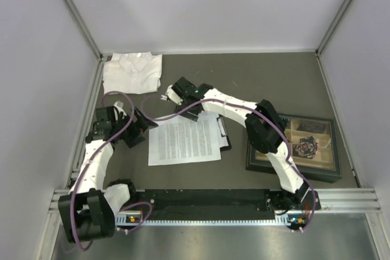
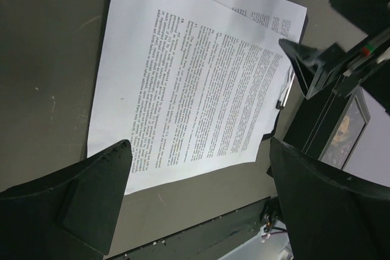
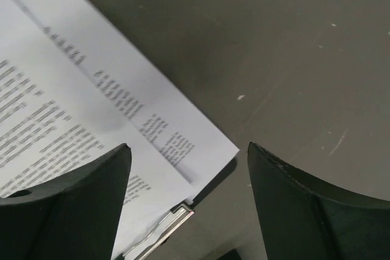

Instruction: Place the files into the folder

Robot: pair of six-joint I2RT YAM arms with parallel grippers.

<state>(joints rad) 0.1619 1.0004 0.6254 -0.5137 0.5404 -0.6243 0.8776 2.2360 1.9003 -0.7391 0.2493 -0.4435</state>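
Pale walls box in a dark, scuffed tabletop. Near its middle, toward the near edge, the files lie stacked on the folder. The left gripper hovers by their left edge, fingers spread and empty. The right gripper hangs over their far edge, likewise spread. A folded shirt fills the far-left corner, and a compartment tray sits by the right edge.

The files are seen as white sheets covered with dense black text in paragraphs. The folder is shown black, its clip silver. The worktop is coloured dark grey-brown and flecked with pale specks. A white shirt and a black-framed tray with tan compartments are seen. The left fingers and right fingers are black, and the cable purple.
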